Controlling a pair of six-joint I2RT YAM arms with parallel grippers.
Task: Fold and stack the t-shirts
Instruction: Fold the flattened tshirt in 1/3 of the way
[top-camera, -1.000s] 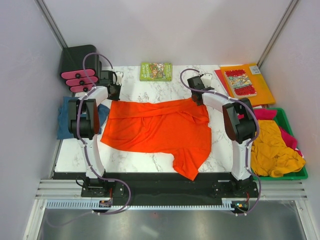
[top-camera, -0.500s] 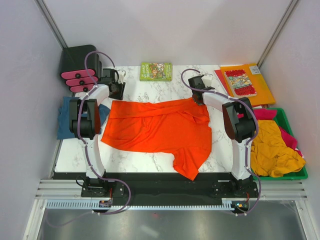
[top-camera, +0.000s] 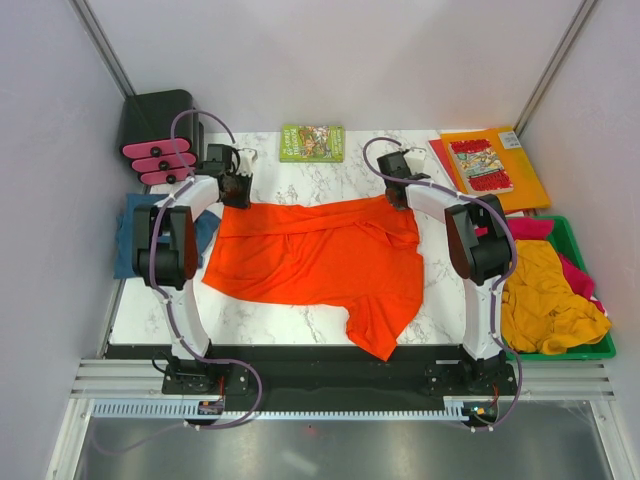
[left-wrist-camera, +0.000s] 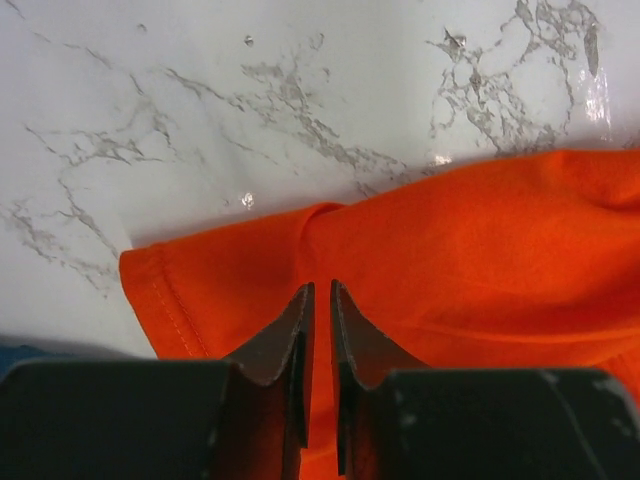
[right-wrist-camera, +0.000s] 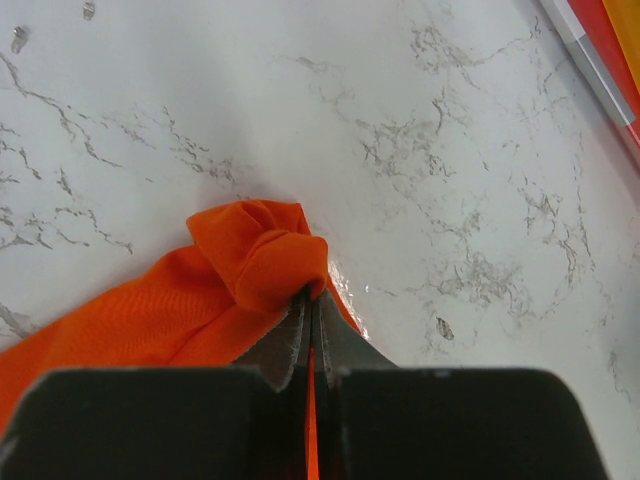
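A bright orange-red t-shirt (top-camera: 320, 255) lies spread on the marble table (top-camera: 330, 180), one sleeve hanging toward the near edge. My left gripper (top-camera: 237, 190) is at its far left corner. In the left wrist view its jaws (left-wrist-camera: 320, 288) stand nearly together, holding nothing, just above the flat orange cloth (left-wrist-camera: 480, 240) near the hem. My right gripper (top-camera: 393, 192) is at the far right corner, shut on a bunched tip of the shirt (right-wrist-camera: 260, 260). A teal-blue t-shirt (top-camera: 130, 235) lies at the table's left edge. Mustard-yellow (top-camera: 545, 295) and magenta (top-camera: 530, 228) shirts are heaped on the right.
The heaped shirts fill a green bin (top-camera: 575, 240) off the table's right side. A small green book (top-camera: 312, 142) lies at the far edge. An orange folder (top-camera: 530, 185) with a comic book (top-camera: 480, 165) sits at the far right. A black box (top-camera: 155, 120) stands far left.
My left gripper opened, shifted slightly right and nearer onto the shirt's corner, and closed again. The right gripper and the shirt kept their places.
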